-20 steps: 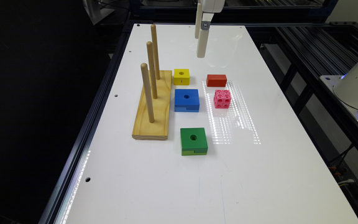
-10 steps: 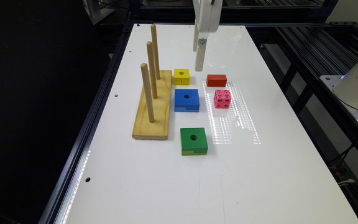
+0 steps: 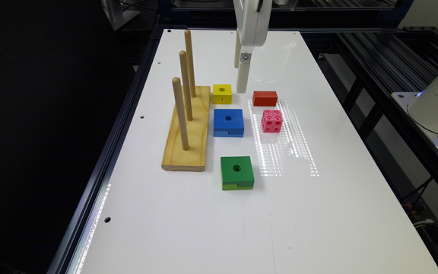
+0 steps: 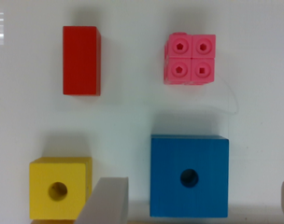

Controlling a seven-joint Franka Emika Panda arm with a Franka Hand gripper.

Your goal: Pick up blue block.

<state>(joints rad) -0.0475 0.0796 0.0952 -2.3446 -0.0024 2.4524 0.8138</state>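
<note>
While our gripper (image 3: 242, 85) hangs above the white table (image 3: 318, 213) between the yellow block (image 3: 222, 93) and the red block (image 3: 265, 98), the blue block (image 3: 228, 122) lies flat on the table nearer the camera, just beside the wooden peg stand (image 3: 187, 129). We see the pink cube (image 3: 272, 121) at the exterior view's right of the blue block and the green block (image 3: 236, 172) well apart in front. From the wrist view our fingers (image 4: 107, 200) stand wide, one at the yellow block (image 4: 60, 186), the other at the far edge, with the blue block (image 4: 188, 175) between them. Nothing lies on top of it. Since half a second ago we have come lower and nearer the blocks; every block lies where it did.
</note>
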